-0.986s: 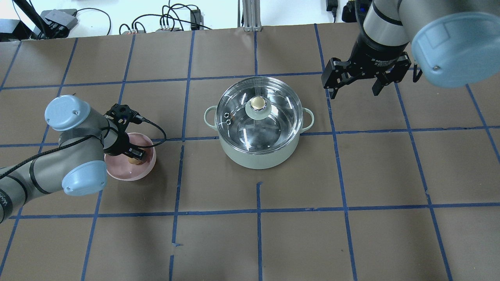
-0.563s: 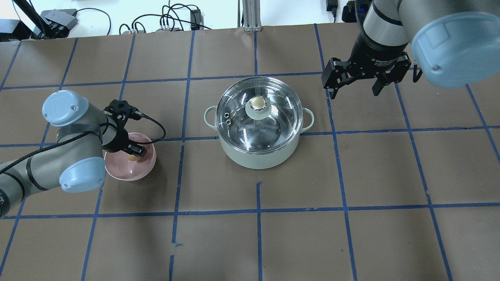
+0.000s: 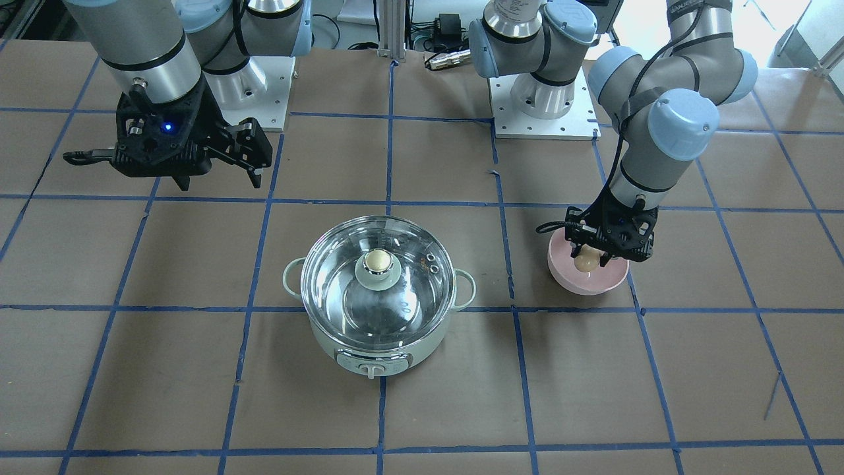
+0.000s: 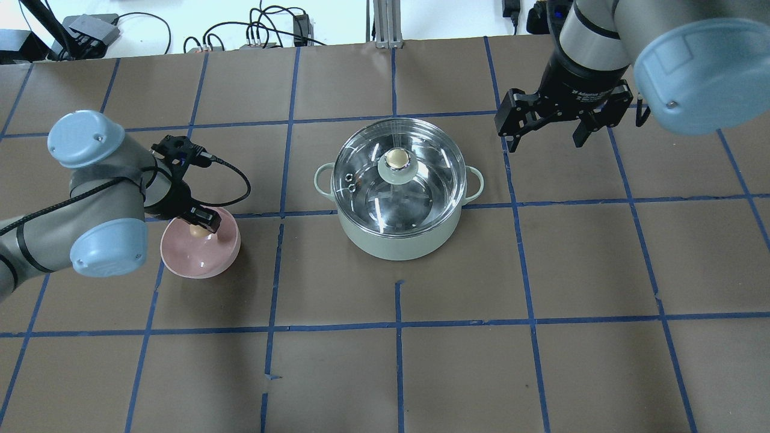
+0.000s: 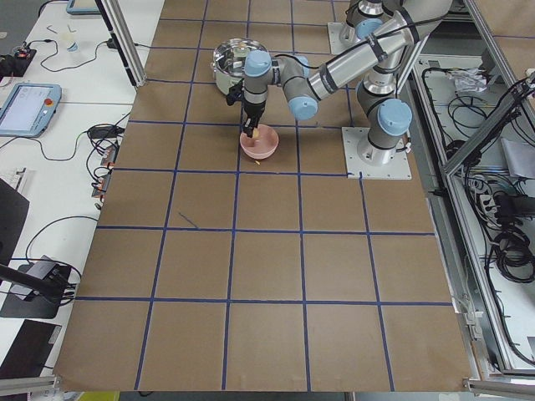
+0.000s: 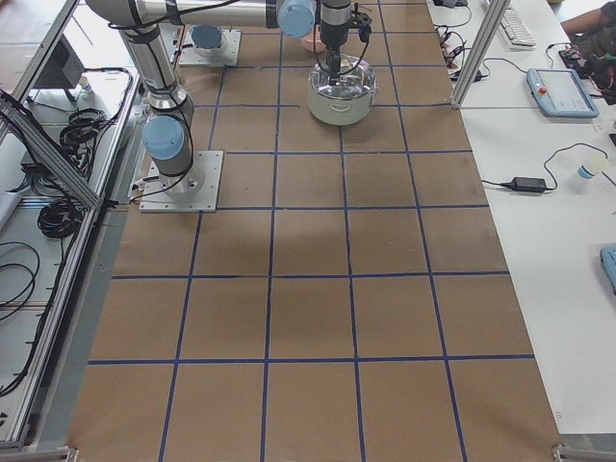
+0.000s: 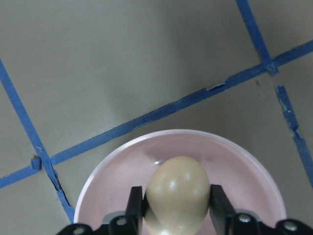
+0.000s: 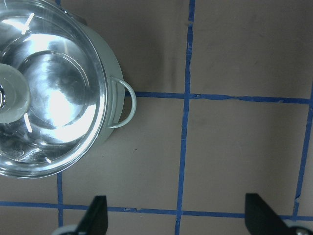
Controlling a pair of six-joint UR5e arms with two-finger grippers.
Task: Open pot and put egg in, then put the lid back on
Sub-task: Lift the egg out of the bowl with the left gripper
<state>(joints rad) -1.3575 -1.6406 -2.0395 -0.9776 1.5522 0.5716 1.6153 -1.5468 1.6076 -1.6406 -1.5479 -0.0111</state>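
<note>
The mint-green pot stands mid-table with the glass lid shut on it; both also show in the front-facing view, pot and lid. My left gripper is shut on the light-brown egg and holds it just over the inside of the pink bowl. The egg also shows in the front-facing view. My right gripper is open and empty. It hovers beyond the pot's right handle, apart from the pot.
The pink bowl sits left of the pot, one grid square away. Blue tape lines cross the brown table cover. Cables and power boxes lie along the far edge. The robot bases stand at the near side.
My left gripper has risen from the bottom of the bowl with the egg in it and moved a little toward the far side. The right arm, pot and lid have not moved.
</note>
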